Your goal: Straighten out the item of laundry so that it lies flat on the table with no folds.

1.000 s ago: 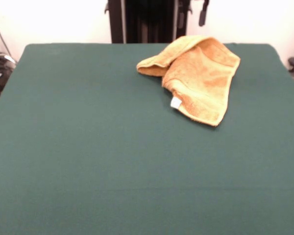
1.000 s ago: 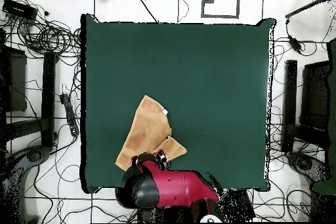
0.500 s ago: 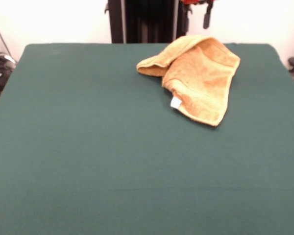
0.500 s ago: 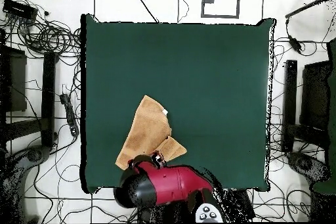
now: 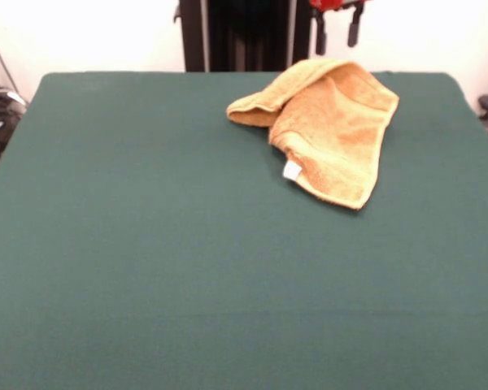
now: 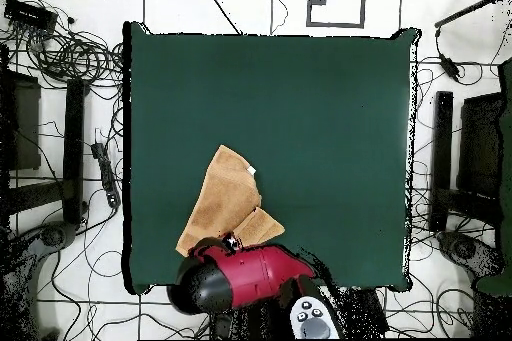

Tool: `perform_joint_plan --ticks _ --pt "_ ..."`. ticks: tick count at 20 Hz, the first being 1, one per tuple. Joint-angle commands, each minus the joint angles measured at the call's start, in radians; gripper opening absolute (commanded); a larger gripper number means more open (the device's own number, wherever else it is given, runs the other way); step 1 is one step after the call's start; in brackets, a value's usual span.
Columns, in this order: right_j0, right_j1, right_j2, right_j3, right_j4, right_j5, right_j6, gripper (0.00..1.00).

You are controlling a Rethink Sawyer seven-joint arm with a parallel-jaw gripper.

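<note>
The item of laundry (image 5: pixel 333 130) is an orange-yellow towel, crumpled and folded over itself at the far right of the green table (image 5: pixel 146 244). Its white tag (image 5: pixel 292 170) shows at the near-left edge. In the overhead view the towel (image 6: pixel 225 202) lies near the table's (image 6: pixel 320 137) lower left edge. My gripper (image 5: pixel 337 34) hangs well above the towel's far edge, open, with two dark fingers apart and nothing between them. From above, the red arm (image 6: pixel 250 277) covers the towel's lower end, and only a small part of the gripper (image 6: pixel 232 244) shows.
Tangled cables (image 6: pixel 75 57) and dark equipment (image 6: pixel 20 122) lie on the floor around the table's sides. A black stand (image 6: pixel 442 157) is by the right side in the overhead view.
My gripper has come down further into the front view, with both fingers now showing above the towel. In the overhead view the arm has shifted slightly left. The towel has not moved.
</note>
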Motion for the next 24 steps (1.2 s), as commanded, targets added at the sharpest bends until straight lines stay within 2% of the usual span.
perform_joint_plan --ticks 1,16,24 --pt "-0.019 0.008 0.144 -0.073 -0.040 0.122 -0.058 1.00" --pt "-0.026 0.038 0.136 -0.101 -0.080 0.150 -0.033 1.00" --pt "-0.045 0.039 0.154 -0.099 -0.065 0.181 -0.038 1.00"
